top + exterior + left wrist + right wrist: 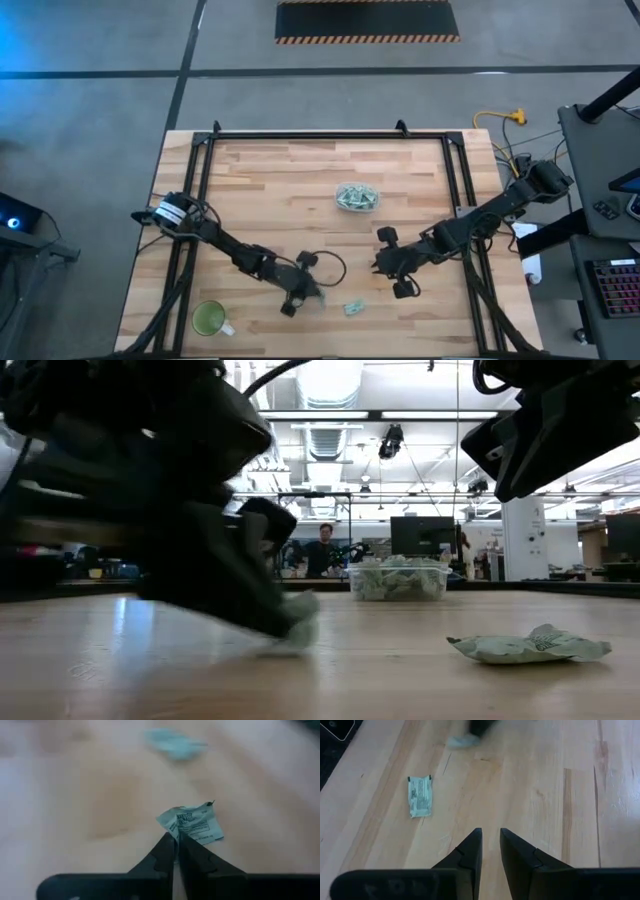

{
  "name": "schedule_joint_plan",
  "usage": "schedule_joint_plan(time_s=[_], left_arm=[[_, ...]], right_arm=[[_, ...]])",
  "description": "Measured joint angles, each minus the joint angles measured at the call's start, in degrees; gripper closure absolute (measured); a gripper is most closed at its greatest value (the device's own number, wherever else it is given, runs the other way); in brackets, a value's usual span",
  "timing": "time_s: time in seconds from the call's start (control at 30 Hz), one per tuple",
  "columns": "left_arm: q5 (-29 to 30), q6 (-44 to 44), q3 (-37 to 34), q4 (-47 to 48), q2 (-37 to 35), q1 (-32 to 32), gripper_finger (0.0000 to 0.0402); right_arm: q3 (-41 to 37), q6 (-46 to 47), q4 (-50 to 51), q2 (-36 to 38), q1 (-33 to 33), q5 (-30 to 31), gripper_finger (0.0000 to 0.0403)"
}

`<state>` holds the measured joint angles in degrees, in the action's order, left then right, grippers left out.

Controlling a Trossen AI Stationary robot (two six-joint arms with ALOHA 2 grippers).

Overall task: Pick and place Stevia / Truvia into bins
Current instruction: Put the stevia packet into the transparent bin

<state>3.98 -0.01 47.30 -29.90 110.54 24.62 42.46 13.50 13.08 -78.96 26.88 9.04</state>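
My left gripper (303, 297) is low over the table's near middle, shut on a crumpled pale green and white sachet (192, 822), which also shows in the low view (298, 622). A second sachet (352, 308) lies flat on the wood just right of it (530, 646) (420, 795) (175, 742). The clear tub (357, 197) stands farther back with several sachets inside (398, 580). My right gripper (490, 845) hovers above the table at the right (392, 265), its fingers a narrow gap apart and touching nothing. My left gripper pinches the sachet by its edge (174, 831) between its two fingertips. The fingers slant down at it from the table's left. The sachet sticks out forward past the fingertips, crumpled, its far end down at the table top (290, 645); whether it rests there I cannot tell.
A green cup with a handle (210, 318) stands near the table's near-left corner. Black frame rails (330, 137) run along the far and side edges. Bare wood lies between the grippers and the tub. A person (322, 550) stands in the room beyond.
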Motion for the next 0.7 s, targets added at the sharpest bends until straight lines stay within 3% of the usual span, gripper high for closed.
schedule_joint_plan(time_s=[0.13, 0.33, 0.5, 0.7], left_arm=[[9.60, 3.54, -0.08, -0.29, -2.55, -2.65, 0.0400], [16.79, 9.47, -0.06, -5.69, -4.53, -11.54, 0.0400], [16.80, 9.54, 1.80, -8.05, -4.39, -21.25, 0.0400], [10.21, 9.38, 6.13, -6.99, -3.73, -29.14, 0.0400]], right_arm=[[-0.50, -0.18, -0.25, 0.00, -0.01, 0.01, 0.0342], [-1.05, -0.35, -0.37, 0.00, -0.01, 0.00, 0.0343], [-1.42, -0.40, -0.48, 0.00, -0.01, 0.02, 0.0342], [-1.77, -0.65, -0.46, 0.00, -0.01, 0.02, 0.0346]])
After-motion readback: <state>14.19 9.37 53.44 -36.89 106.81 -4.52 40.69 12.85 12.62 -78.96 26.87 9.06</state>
